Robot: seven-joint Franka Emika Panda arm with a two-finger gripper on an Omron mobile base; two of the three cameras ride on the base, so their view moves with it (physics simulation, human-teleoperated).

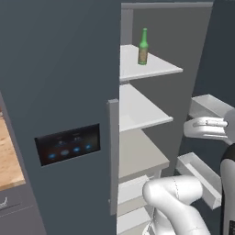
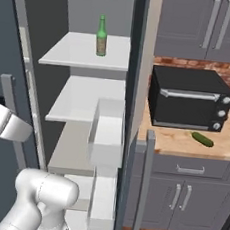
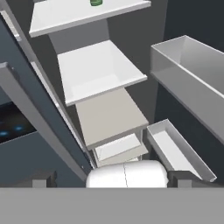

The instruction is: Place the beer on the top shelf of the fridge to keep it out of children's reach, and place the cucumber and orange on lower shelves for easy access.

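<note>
We see the beer (image 1: 143,46) standing upright on the top shelf (image 1: 158,69) of the fridge (image 1: 59,92), toward the back of that slab; in the right base view the same green bottle (image 2: 101,35) stands near the middle of the shelf (image 2: 68,54), and in the hand view we catch just its green base (image 3: 96,2) at the upper edge. The lower shelves (image 1: 142,114) beneath it are pale slabs, stepping down one below another.

The pincer (image 3: 111,179) is well apart from the bottle and at about its height: its two dark fingertips (image 3: 43,179) rise at the bottom of the hand view, spread wide with nothing between them, so we call it open and empty. It points down and forward toward the fridge's interior, with the shelves ahead and the white door bins (image 3: 188,74) to one side. In the left base view we see the arm's white wrist beside those door bins (image 1: 211,108).

The cucumber (image 2: 202,139) lies on the wooden counter (image 2: 179,141) outside the fridge, just in front of the black countertop oven (image 2: 189,97) near its right corner, well apart from the pincer. Grey cabinets (image 2: 178,199) stand under the counter.
</note>
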